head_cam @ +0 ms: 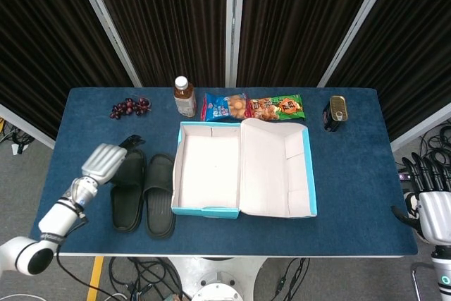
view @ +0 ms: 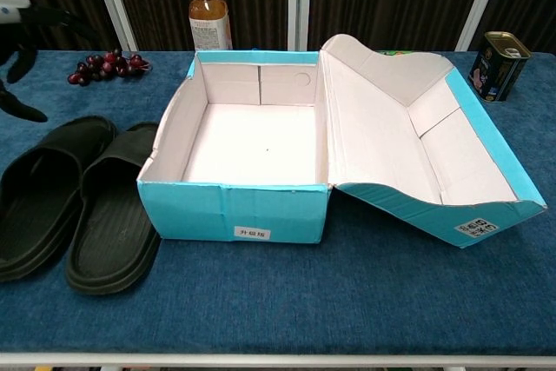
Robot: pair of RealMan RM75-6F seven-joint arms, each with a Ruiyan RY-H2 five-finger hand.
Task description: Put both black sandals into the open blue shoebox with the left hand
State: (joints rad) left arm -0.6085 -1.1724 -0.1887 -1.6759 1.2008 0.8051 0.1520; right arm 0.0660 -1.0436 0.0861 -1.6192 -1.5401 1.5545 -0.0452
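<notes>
Left hand [head_cam: 106,162] empty, fingers spread (partly cropped in chest view) above sandals [head_cam: 143,192]; right hand [head_cam: 431,206] open.

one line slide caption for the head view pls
Left hand above two black sandals beside the open blue shoebox.

Dark pleated curtains [head_cam: 169,19] behind w/ white poles [head_cam: 106,22]; blue cloth table [head_cam: 352,174]; grey floor, cables [head_cam: 141,273] below.

The left hand [head_cam: 104,162] hovers over the table, fingers apart — the right hand [head_cam: 431,211] hangs open beside the edge.
</notes>
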